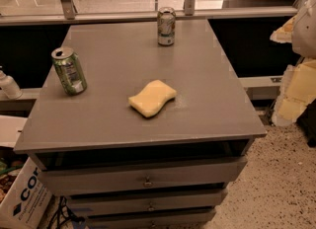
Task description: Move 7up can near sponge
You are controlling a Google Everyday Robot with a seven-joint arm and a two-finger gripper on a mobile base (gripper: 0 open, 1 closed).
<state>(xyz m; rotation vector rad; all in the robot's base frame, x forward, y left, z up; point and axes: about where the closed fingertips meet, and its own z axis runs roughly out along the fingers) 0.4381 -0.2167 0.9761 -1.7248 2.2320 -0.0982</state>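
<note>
The 7up can (166, 26), pale silver-white with green markings and a silver top, stands upright at the far edge of the grey cabinet top (212, 99), near the middle. The pale-yellow sponge (152, 97) lies flat near the centre of the top, well in front of the can and apart from it. My gripper (290, 102) is a pale, yellowish shape at the right edge of the view, off the cabinet's right side and above the level of its top. It is far from the can and the sponge and holds nothing I can see.
A mostly green can (69, 71) stands tilted near the left edge of the top. A white bottle (9, 86) sits on a ledge to the left. A cardboard box (22, 198) is on the floor at lower left. Drawers (145, 178) front the cabinet.
</note>
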